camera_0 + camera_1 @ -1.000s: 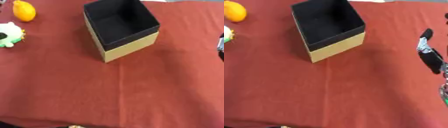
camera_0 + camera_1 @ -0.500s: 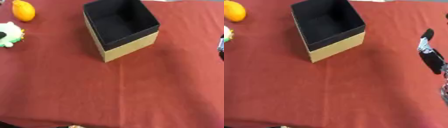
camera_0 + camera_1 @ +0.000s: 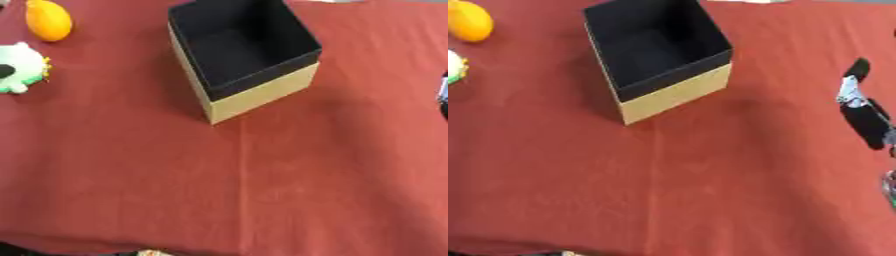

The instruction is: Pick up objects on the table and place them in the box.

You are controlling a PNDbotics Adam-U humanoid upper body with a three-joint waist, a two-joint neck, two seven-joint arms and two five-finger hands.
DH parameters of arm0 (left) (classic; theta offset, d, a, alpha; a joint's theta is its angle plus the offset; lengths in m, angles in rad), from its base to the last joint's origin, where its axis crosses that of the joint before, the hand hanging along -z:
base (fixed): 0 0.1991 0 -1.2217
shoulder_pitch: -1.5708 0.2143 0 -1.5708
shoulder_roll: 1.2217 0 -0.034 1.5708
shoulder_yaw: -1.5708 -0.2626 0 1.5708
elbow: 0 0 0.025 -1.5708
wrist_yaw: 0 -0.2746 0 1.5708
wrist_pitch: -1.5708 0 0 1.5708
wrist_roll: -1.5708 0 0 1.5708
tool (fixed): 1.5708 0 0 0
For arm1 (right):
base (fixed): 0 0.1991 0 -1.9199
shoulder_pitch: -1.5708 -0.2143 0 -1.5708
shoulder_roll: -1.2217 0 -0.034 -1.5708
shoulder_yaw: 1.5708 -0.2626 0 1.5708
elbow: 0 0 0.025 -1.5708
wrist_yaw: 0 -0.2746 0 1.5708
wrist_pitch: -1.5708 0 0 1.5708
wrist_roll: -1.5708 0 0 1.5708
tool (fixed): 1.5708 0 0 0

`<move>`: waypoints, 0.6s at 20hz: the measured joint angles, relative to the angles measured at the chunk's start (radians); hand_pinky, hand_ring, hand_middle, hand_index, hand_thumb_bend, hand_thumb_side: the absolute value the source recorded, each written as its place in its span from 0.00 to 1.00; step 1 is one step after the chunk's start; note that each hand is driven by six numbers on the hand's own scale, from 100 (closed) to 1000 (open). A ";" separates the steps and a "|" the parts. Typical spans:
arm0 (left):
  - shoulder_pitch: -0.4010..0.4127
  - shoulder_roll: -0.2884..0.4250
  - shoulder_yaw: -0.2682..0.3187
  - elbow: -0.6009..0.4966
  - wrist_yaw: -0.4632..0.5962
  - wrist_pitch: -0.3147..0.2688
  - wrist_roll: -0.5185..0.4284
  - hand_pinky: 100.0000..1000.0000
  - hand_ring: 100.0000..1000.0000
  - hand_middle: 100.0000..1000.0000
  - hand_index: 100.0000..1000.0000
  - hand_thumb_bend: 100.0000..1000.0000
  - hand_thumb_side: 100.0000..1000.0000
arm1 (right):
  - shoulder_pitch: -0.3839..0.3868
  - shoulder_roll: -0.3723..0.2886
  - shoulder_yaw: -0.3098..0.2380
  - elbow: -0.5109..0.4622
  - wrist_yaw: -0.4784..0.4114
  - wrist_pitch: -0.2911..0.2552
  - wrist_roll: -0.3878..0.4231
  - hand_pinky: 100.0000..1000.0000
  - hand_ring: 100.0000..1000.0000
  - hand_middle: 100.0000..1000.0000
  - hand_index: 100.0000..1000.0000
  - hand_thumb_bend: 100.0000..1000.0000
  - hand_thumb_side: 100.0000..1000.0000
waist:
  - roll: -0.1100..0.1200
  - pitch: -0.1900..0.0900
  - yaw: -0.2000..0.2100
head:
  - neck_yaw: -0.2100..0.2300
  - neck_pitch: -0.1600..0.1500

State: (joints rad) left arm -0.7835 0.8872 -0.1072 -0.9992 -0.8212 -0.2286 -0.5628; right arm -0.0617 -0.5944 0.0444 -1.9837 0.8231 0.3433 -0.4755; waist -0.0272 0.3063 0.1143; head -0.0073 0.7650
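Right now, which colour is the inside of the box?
The box is black inside, with tan outer walls; the left eye view shows it best.

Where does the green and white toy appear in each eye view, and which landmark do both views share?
Left eye view: the green and white toy lies at the left edge, below the orange fruit.
Right eye view: only a sliver shows at the left edge.
Shared landmark: the box, open and black inside.
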 measured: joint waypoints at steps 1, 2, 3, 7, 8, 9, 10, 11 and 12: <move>0.000 -0.002 0.000 0.004 -0.009 0.000 0.000 0.59 0.70 0.82 0.95 0.44 0.72 | 0.000 0.000 0.000 0.000 0.000 0.000 0.000 0.52 0.50 0.61 0.84 0.00 0.51 | 0.000 0.001 0.000 | 0.000 0.000; -0.001 -0.005 0.000 0.008 -0.017 -0.001 0.001 0.59 0.70 0.82 0.95 0.46 0.72 | 0.000 0.000 0.000 0.000 0.000 0.000 0.000 0.52 0.50 0.61 0.84 0.00 0.51 | -0.001 0.002 -0.001 | 0.001 0.000; -0.002 -0.008 0.000 0.013 -0.025 -0.002 0.003 0.58 0.70 0.82 0.95 0.47 0.71 | 0.000 0.000 0.000 0.000 0.000 0.000 0.000 0.52 0.50 0.61 0.84 0.00 0.51 | -0.001 0.002 -0.001 | 0.001 0.000; -0.011 -0.010 0.000 0.028 -0.055 -0.003 0.015 0.54 0.65 0.80 0.93 0.49 0.68 | 0.000 0.000 0.004 0.000 -0.002 -0.002 -0.002 0.52 0.50 0.61 0.84 0.00 0.51 | -0.002 0.003 -0.002 | 0.005 0.000; -0.013 -0.013 0.000 0.032 -0.062 -0.002 0.019 0.51 0.61 0.77 0.91 0.50 0.64 | 0.000 0.000 0.005 0.000 -0.003 -0.002 -0.002 0.52 0.50 0.61 0.84 0.00 0.51 | -0.002 0.003 -0.002 | 0.005 0.000; -0.017 -0.016 -0.001 0.037 -0.071 -0.001 0.024 0.48 0.57 0.73 0.88 0.49 0.61 | 0.000 0.001 0.005 0.000 -0.003 -0.002 -0.002 0.52 0.50 0.61 0.84 0.00 0.51 | -0.002 0.003 -0.002 | 0.005 0.000; -0.020 -0.017 -0.001 0.042 -0.079 0.001 0.030 0.47 0.57 0.71 0.87 0.49 0.60 | 0.000 0.001 0.005 0.000 -0.003 -0.002 -0.002 0.52 0.50 0.61 0.84 0.00 0.51 | -0.003 0.005 -0.003 | 0.006 0.000; -0.021 -0.020 -0.001 0.046 -0.086 0.002 0.036 0.45 0.55 0.66 0.85 0.46 0.56 | 0.000 0.002 0.005 0.000 -0.004 -0.002 -0.002 0.52 0.50 0.61 0.84 0.00 0.51 | -0.003 0.006 -0.004 | 0.006 0.000; -0.024 -0.023 -0.001 0.050 -0.090 0.004 0.041 0.43 0.53 0.63 0.83 0.45 0.51 | 0.000 0.004 0.005 0.000 -0.004 -0.002 -0.003 0.52 0.50 0.61 0.84 0.00 0.51 | -0.003 0.006 -0.004 | 0.006 0.000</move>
State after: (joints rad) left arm -0.8072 0.8645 -0.1083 -0.9490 -0.9108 -0.2247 -0.5217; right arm -0.0620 -0.5908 0.0495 -1.9837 0.8193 0.3410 -0.4782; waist -0.0306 0.3127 0.1107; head -0.0018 0.7650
